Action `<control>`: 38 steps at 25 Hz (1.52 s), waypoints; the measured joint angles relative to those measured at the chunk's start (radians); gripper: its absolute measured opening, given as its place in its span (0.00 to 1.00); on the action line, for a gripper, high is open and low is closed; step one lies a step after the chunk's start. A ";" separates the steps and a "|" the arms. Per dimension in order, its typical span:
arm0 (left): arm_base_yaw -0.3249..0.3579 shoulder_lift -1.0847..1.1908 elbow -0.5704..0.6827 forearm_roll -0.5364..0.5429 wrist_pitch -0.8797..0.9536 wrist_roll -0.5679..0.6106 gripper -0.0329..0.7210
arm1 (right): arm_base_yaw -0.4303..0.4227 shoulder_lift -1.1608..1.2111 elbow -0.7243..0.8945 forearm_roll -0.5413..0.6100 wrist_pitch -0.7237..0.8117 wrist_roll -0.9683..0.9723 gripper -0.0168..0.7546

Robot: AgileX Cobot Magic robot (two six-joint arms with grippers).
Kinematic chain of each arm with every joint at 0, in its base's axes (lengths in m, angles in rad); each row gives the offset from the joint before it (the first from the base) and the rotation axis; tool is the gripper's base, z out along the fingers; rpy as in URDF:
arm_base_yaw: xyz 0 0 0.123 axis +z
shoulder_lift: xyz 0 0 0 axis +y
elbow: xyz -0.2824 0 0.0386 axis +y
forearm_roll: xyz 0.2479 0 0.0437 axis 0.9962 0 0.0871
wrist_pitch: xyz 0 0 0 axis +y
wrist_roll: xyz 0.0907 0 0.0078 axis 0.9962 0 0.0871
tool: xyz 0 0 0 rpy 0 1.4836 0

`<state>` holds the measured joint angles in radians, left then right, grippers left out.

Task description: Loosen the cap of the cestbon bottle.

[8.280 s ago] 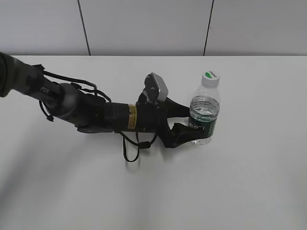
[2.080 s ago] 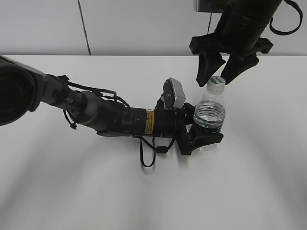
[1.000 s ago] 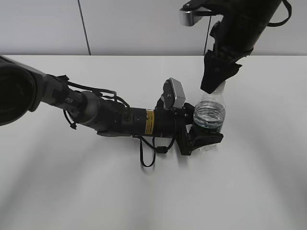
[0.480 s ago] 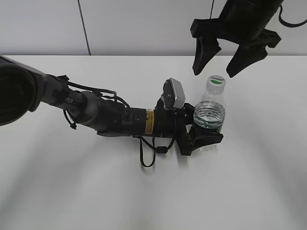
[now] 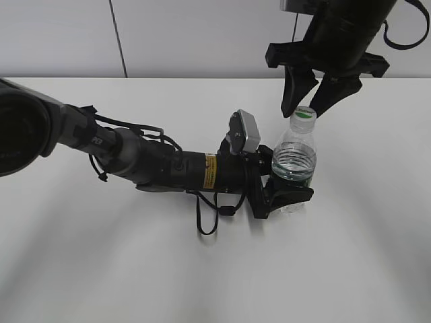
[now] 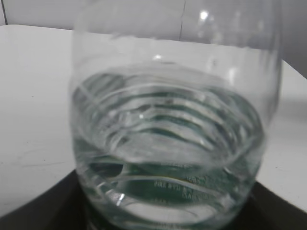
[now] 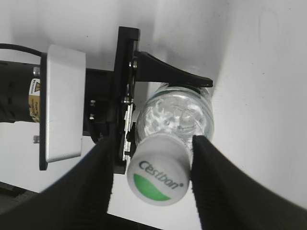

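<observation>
The cestbon bottle (image 5: 292, 165) stands upright on the tabletop (image 5: 350, 256), its lower body clamped by the left tool (image 5: 286, 192). The right tool (image 5: 311, 108), jaws apart, straddles the cap (image 7: 157, 177) without contact. Current step: regrasp. Next: close squarely, then twist.

The right pincer (image 5: 308, 101) has dropped from above the cap (image 5: 304, 116) to straddle it, fingers narrowed.

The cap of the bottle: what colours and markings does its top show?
The cap is white with a green half-moon and dark "Cestbon" lettering, clearest in the right wrist view.
</observation>
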<state>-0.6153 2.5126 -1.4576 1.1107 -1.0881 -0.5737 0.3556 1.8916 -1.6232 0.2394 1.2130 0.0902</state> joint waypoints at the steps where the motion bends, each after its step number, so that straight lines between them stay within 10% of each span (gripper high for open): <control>1: 0.000 0.000 0.000 0.000 0.000 0.000 0.71 | 0.000 0.000 0.000 -0.004 0.000 -0.001 0.49; 10: 0.000 0.000 0.000 0.001 0.001 0.000 0.71 | 0.000 0.000 0.000 -0.030 0.001 -0.161 0.41; 20: 0.000 0.000 0.000 0.001 0.002 0.000 0.71 | 0.001 -0.003 -0.004 -0.016 0.008 -0.870 0.41; 26: 0.000 0.000 0.000 0.001 0.001 0.000 0.71 | 0.000 -0.008 -0.004 -0.011 0.008 -0.644 0.82; 38: 0.000 0.000 0.000 0.001 0.001 0.000 0.71 | 0.000 -0.043 -0.003 0.003 0.008 -0.021 0.79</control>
<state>-0.6157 2.5126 -1.4576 1.1115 -1.0871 -0.5737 0.3554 1.8483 -1.6261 0.2425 1.2210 0.0691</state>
